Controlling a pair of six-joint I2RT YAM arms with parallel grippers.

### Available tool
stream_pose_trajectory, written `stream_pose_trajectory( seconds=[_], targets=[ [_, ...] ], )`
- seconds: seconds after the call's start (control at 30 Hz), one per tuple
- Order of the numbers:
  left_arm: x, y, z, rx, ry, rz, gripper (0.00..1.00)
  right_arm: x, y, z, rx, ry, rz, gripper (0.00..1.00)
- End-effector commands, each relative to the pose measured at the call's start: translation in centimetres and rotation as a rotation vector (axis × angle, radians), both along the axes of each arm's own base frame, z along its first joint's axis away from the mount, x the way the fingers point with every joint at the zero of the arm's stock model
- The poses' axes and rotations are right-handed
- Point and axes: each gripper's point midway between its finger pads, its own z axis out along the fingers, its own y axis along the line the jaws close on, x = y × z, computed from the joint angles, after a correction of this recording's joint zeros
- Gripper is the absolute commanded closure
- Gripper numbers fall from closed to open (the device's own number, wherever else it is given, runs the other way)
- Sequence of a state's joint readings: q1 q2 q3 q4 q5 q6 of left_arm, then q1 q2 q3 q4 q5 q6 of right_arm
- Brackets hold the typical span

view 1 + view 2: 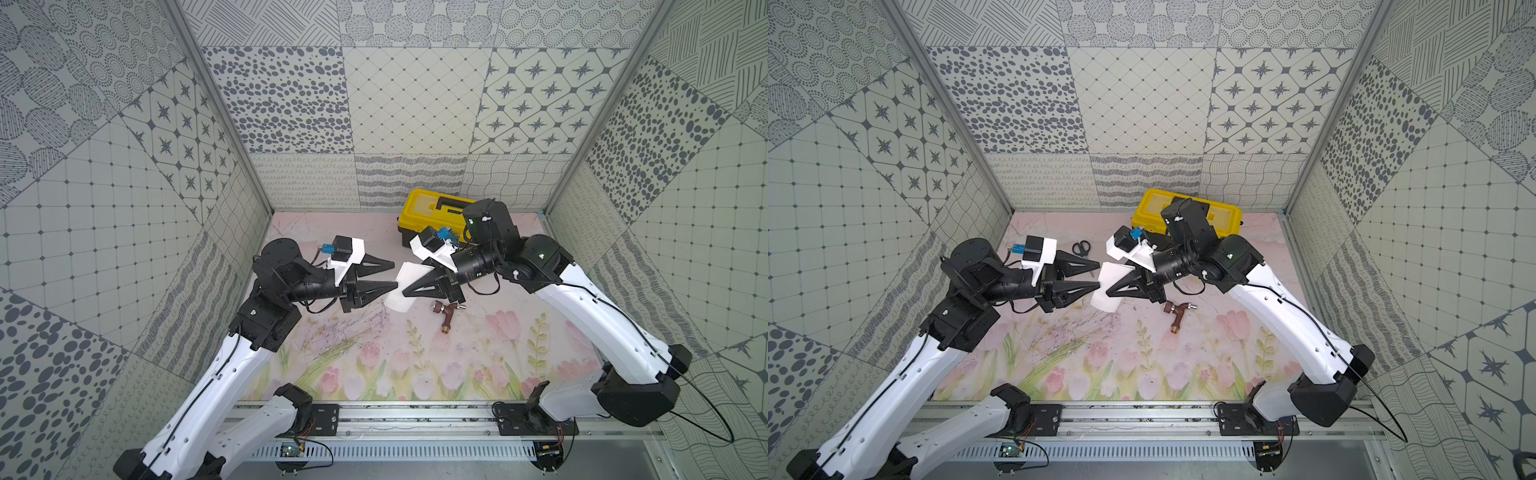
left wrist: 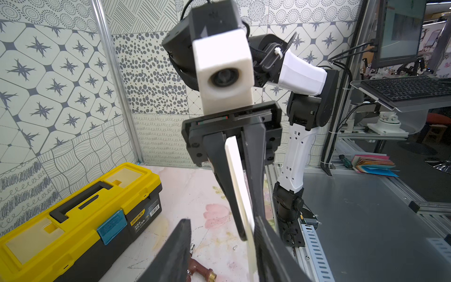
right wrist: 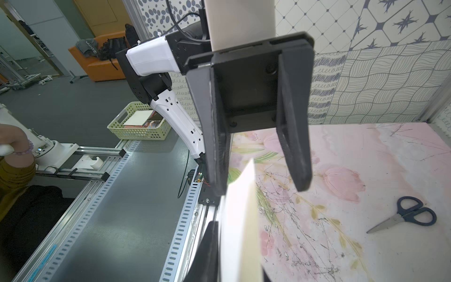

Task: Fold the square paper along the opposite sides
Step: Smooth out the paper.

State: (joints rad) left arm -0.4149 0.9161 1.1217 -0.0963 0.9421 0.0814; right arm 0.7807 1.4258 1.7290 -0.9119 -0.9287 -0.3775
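The square paper [image 1: 399, 305] [image 1: 1106, 305] is a white sheet held off the flowered mat in mid-table, standing on edge. My right gripper [image 1: 404, 293] [image 1: 1108, 293] [image 3: 238, 244] is shut on it, and the sheet [image 3: 240, 219] runs out past its fingertips. In the left wrist view the paper [image 2: 238, 175] shows edge-on between the right gripper's [image 2: 249, 229] fingers. My left gripper [image 1: 395, 274] [image 1: 1099, 274] [image 2: 222, 219] [image 3: 260, 190] faces it with the jaws open. One left fingertip [image 2: 268, 244] sits right beside the sheet's free edge; whether they touch is unclear.
A yellow toolbox [image 1: 428, 212] [image 1: 1150, 208] [image 2: 73, 214] stands at the back, behind the right wrist. A copper tap fitting [image 1: 446, 316] [image 1: 1177, 316] [image 2: 202, 271] lies just in front of the right gripper. Scissors [image 1: 1081, 248] [image 3: 410, 214] lie behind the left gripper.
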Motion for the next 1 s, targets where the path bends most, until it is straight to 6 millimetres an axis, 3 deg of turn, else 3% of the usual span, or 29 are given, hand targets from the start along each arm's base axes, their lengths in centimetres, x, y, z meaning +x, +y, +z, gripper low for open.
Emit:
stream_pose_trajectory(
  seconds=[0.0,0.6,0.97],
  targets=[
    [-0.7,0.1,0.3,-0.006,-0.039,-0.027,0.54,-0.2,-0.2,0.5,0.010,-0.043,0.002,0.84],
    [0.3,-0.8,0.5,-0.027,0.005,-0.079,0.54,0.0,0.2,-0.1,-0.002,-0.032,0.005,0.84],
    [-0.2,-0.9,0.6,-0.036,0.006,-0.110,0.67,0.2,0.6,-0.4,-0.010,-0.027,0.011,0.83]
  ],
)
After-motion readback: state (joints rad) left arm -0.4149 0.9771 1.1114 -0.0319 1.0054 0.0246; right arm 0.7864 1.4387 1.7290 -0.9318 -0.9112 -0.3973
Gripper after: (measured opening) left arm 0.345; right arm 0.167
